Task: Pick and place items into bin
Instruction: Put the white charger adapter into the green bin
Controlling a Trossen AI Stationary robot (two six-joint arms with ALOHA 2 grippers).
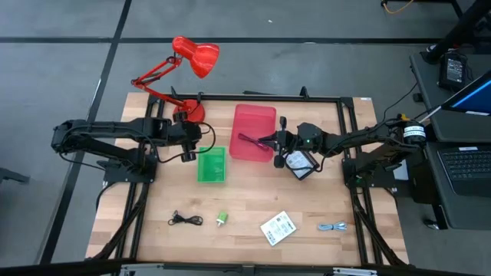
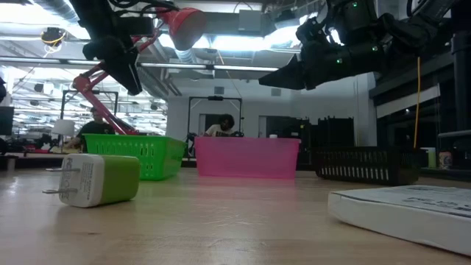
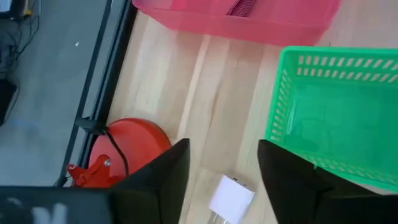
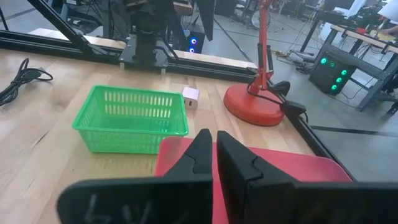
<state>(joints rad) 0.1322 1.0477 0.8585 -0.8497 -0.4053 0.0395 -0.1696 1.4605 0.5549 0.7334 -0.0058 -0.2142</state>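
Hovering over the pink bin (image 1: 254, 132), the right pincer (image 1: 277, 142) is pressed together, a maroon tool (image 1: 252, 140) lying inside; the left pincer (image 1: 187, 156), spread, hangs beside the green basket (image 1: 212, 165).

A red lamp (image 1: 193, 69) stands at the far edge of the wooden bench (image 1: 153, 230), its round base (image 3: 127, 149) near the black frame rail (image 1: 268, 97). A laptop (image 1: 468, 157) sits on a dark desk (image 1: 453, 211) just beside the bench, and a person (image 2: 221, 126) shows far off in the room behind.

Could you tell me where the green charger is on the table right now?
In the high view the green charger lies near the table's front edge, between the black cable and the white packet, in front of the green basket.
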